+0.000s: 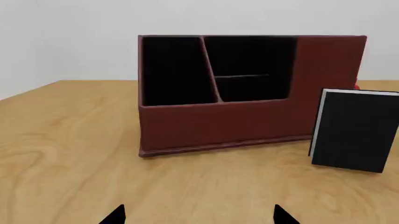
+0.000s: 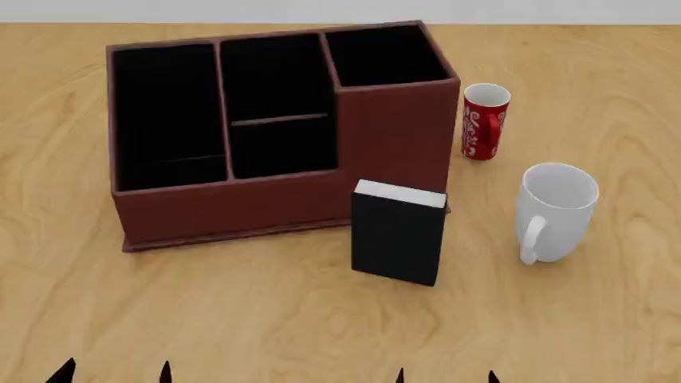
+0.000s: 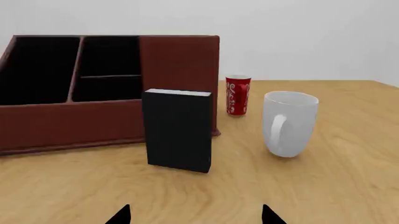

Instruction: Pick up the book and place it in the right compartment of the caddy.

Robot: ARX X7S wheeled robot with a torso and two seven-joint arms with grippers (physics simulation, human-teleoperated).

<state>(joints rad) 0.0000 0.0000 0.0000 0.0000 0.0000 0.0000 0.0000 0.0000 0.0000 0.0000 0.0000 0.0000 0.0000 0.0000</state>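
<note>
Black and upright, the book [image 2: 398,234] was seen just before the caddy [image 2: 279,206], below the right compartment [image 2: 383,54]. Both grippers were held open, empty. A clumsy grasp could have toppled it toward the white mug [image 2: 556,211].

Wooden table [image 2: 596,319]: caddy [image 2: 245,207], book [image 2: 397,237], mugs [image 2: 553,211].

Looks like office/desk setup, sim render: wood counter [image 2: 596,319] w/ leather desk caddy [image 2: 266,203], book [image 2: 397,235], white mug [image 2: 553,209], plain white wall behind.
</note>
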